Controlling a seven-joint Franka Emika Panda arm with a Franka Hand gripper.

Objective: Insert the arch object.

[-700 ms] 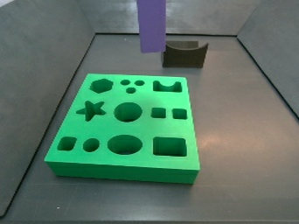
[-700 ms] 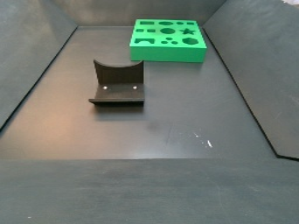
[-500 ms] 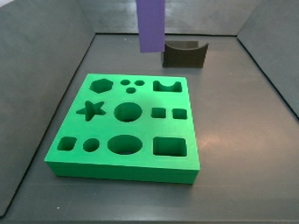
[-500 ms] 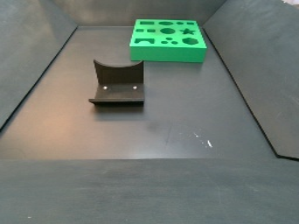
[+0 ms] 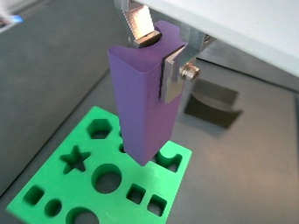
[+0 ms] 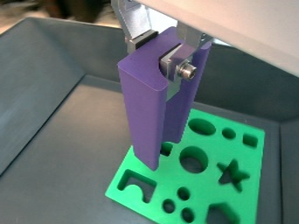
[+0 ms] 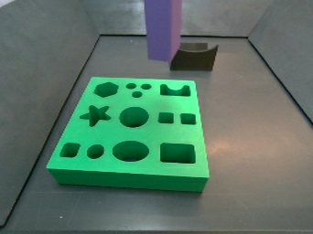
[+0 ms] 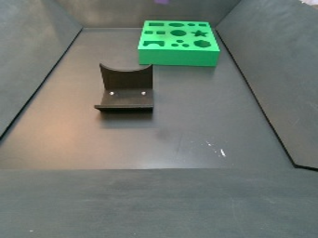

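In both wrist views we see the gripper [image 5: 158, 54] [image 6: 163, 51], jaws pinching the purple block [image 5: 145, 101] [image 6: 156, 103] upright above the green board [image 5: 82, 179] [image 6: 239, 188]. In a side view the block [image 7: 164, 29] hangs over the board's [image 7: 132, 137] far edge, near the fixture [image 7: 195, 56].

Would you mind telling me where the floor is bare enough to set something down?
Bare floor lies open in front of the fixture. The far end is crowded: green board, with the gripper holding the arch object above it.
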